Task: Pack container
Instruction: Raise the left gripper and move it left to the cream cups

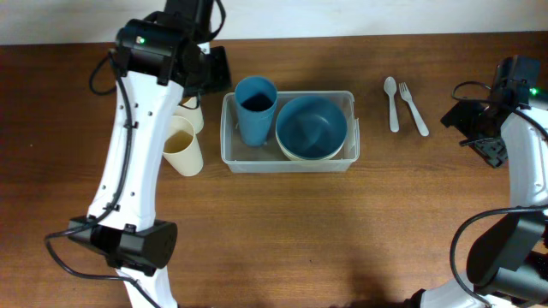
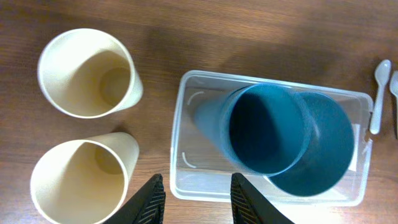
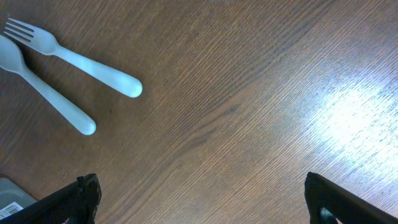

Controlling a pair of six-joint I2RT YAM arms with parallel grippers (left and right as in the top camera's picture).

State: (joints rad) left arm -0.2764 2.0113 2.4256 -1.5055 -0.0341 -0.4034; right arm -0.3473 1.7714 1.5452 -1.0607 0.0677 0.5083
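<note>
My white left arm stretches far forward, its black two-finger left gripper pointing down at a slant, jaws partly apart with nothing between them. My white right arm bends at my side, its black right gripper spread wide and empty.

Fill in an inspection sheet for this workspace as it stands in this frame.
Surface: brown wooden table, no spills seen.
Job's things: clear container at mid-table; a blue cup and a blue bowl sit inside it, and a cream rim shows under the bowl.
Clutter: two cream cups stand beside the container; a spoon and a fork lie on its other side.
Grippers: left claw open, empty, above the container's edge; right claw wide open, empty, over bare table near the fork.
Cables: black cables loop along both arms, clear of the items.
Surroundings: light wall behind the table; nothing else seen.
</note>
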